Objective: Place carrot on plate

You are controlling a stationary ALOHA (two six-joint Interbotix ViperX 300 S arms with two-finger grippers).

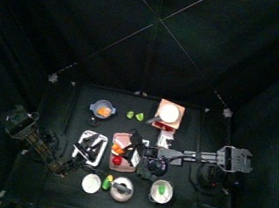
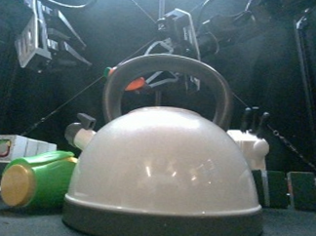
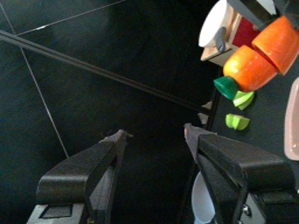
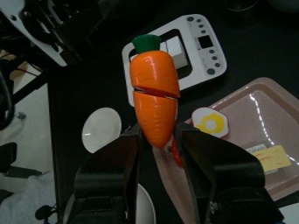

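My right gripper [image 4: 156, 144] is shut on the orange carrot [image 4: 153, 86], green top pointing away, and holds it in the air above the table. The carrot also shows in the left wrist view [image 3: 261, 52] and behind the kettle handle in the front view [image 2: 144, 82]. A pink plate [image 4: 267, 107] with a toy fried egg [image 4: 211, 123] lies just beside the carrot. A small white plate [image 4: 103, 129] lies on its other side. In the top view the right gripper [image 1: 144, 161] hangs by the pink plate [image 1: 124, 139]. My left gripper [image 3: 162, 156] is open and empty, at the table's left [image 1: 48, 142].
A white kitchen scale [image 4: 191, 45] lies beyond the carrot. A large white kettle [image 2: 166, 167] and a green and yellow toy corn stand at the table's front. Lime pieces [image 3: 239, 110], a bowl [image 1: 101, 108] and a box [image 1: 169, 112] sit at the back.
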